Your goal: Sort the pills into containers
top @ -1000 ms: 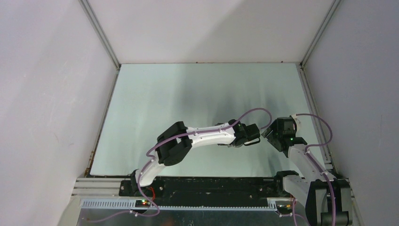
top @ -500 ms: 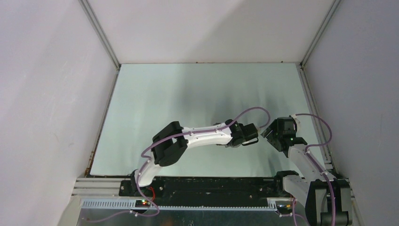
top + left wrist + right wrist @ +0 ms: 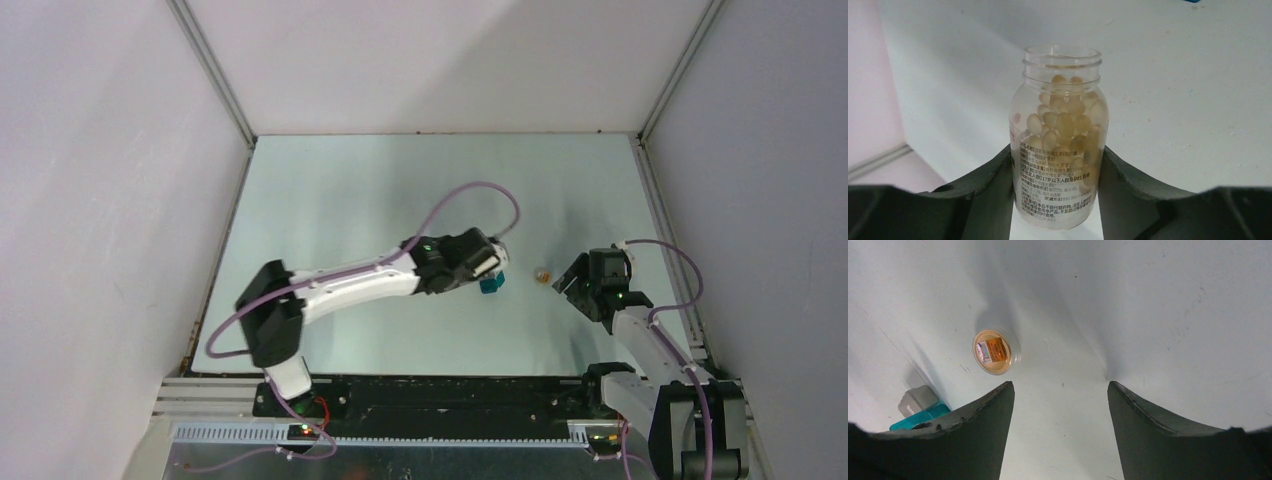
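Observation:
My left gripper [image 3: 1056,149] is shut on a clear, open pill bottle [image 3: 1060,125] filled with pale yellow pills and holds it tilted well over. In the top view this gripper [image 3: 487,263] hovers just beyond the small teal case [image 3: 490,286]. The case's grey face with a small mark shows in the right wrist view [image 3: 917,402]. My right gripper [image 3: 1059,383] is open and empty, low over the table, to the right of the case in the top view [image 3: 572,282].
A small round amber thing with a label [image 3: 993,351] stands on the table between the case and my right gripper, also in the top view [image 3: 541,274]. White walls close in the table [image 3: 350,200] on three sides.
My left arm has swung left and farther out with the bottle, away from my right gripper. The teal case and the amber thing now show. The right arm has barely moved.

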Available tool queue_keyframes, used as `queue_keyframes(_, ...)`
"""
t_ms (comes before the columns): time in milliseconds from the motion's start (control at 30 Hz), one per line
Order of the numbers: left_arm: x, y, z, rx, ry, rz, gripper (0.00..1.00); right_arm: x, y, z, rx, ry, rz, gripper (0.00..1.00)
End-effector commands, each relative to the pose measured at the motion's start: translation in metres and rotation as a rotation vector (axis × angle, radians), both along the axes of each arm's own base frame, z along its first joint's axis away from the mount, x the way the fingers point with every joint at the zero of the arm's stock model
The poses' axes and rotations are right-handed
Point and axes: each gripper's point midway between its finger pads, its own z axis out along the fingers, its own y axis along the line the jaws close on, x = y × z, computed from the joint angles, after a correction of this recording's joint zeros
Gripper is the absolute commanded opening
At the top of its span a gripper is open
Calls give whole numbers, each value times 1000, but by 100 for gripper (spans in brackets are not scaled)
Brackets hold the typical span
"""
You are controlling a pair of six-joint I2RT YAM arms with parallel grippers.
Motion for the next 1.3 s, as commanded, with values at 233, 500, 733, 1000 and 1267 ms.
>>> queue_keyframes(233, 26, 13, 126, -794, -156, 145, 0, 16, 10, 17, -1, -67, 113, 73)
queue_keyframes(500, 18, 47, 193, -1238, -333, 137, 0, 32, 20, 29, -96, -66, 187, 72)
queue_keyframes(733, -3, 60, 223, -1499, -400, 69, 0, 46, 31, 35, -264, -8, 229, 73)
queue_keyframes(1000, -13, 60, 218, -1512, -350, 56, 0, 59, 37, 26, -370, 56, 269, 73)
queue_keyframes(1267, -18, 59, 204, -1509, -312, 56, 0, 57, 45, 3, -384, 139, 312, 69)
